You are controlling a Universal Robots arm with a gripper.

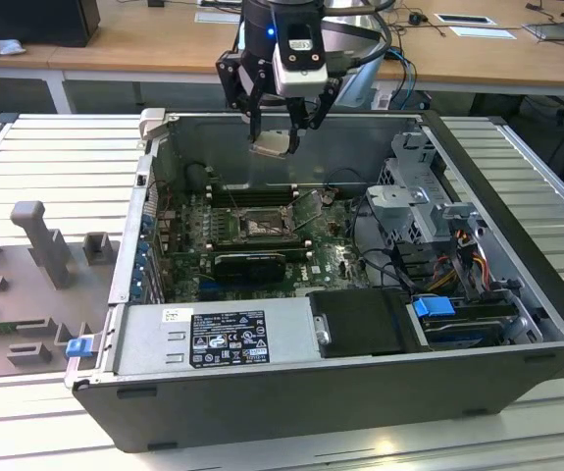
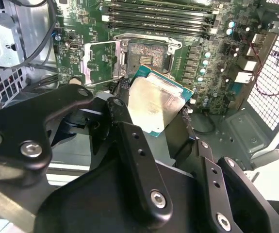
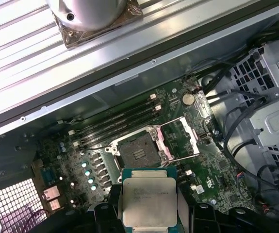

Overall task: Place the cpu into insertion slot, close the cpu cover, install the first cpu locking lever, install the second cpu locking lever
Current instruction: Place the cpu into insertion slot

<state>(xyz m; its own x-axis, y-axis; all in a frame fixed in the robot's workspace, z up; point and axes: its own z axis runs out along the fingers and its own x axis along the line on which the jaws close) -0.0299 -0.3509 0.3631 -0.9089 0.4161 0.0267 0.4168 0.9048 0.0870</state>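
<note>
The case lies open with the board facing up, and your gripper hangs above the board, fingers clamped on opposite edges of the cpu. The slot sits well below, bare, and its cover is swung open to one side, so nothing is seated yet. The main risk is the way down: in the exterior view the cpu looks tilted, and a tilted chip could land one corner first on the slot's contacts and bend them. A sideways offset would set it on the metal rim or catch the raised cover. The grip is only on thin edges, so a jolt could let the chip slip or twist in the fingers. Both wrist views show the cpu's pale face well, but I cannot tell whether its corner marks match the slot's; a wrong rotation would stop it from seating.
</note>
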